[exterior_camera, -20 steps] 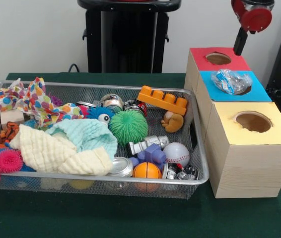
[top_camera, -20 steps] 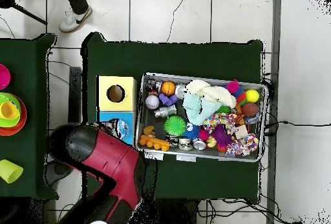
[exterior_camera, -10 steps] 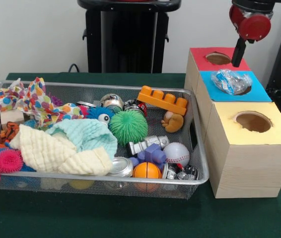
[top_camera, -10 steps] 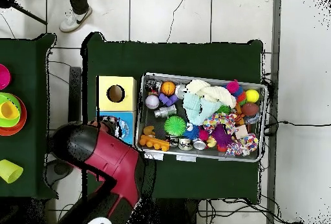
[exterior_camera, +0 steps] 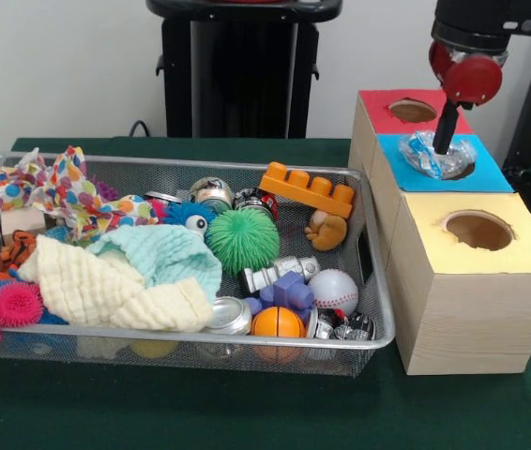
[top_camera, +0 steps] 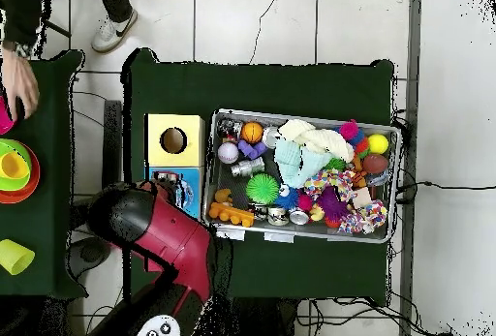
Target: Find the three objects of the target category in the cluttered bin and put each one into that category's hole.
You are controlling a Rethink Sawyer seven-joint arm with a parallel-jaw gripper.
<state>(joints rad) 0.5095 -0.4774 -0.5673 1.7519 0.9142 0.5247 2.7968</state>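
A crumpled clear plastic packet (exterior_camera: 439,155) with blue print lies over the hole of the blue-topped box (exterior_camera: 397,159). My gripper (exterior_camera: 443,139) hangs from the red wrist (exterior_camera: 472,77) and its tip touches the top of the packet. Behind the blue box is the red-topped box (exterior_camera: 378,103), and in front is the yellow-topped box (exterior_camera: 519,253), both with open holes. The wire bin (exterior_camera: 378,323) holds balls, cloths, cans and toys. In the overhead view the red arm (top_camera: 160,240) covers the gripper and part of the blue box (top_camera: 186,197).
The bin holds a green spiky ball (exterior_camera: 242,240), an orange brick (exterior_camera: 308,189), a baseball (exterior_camera: 334,291), a small basketball (exterior_camera: 278,322), and yellow and mint cloths (exterior_camera: 115,281). A person's hand (top_camera: 17,76) reaches over the left side table with coloured cups (top_camera: 15,172).
My gripper came down and slightly forward from above the red box onto the packet on the blue box. A person's hand has appeared over the side table.
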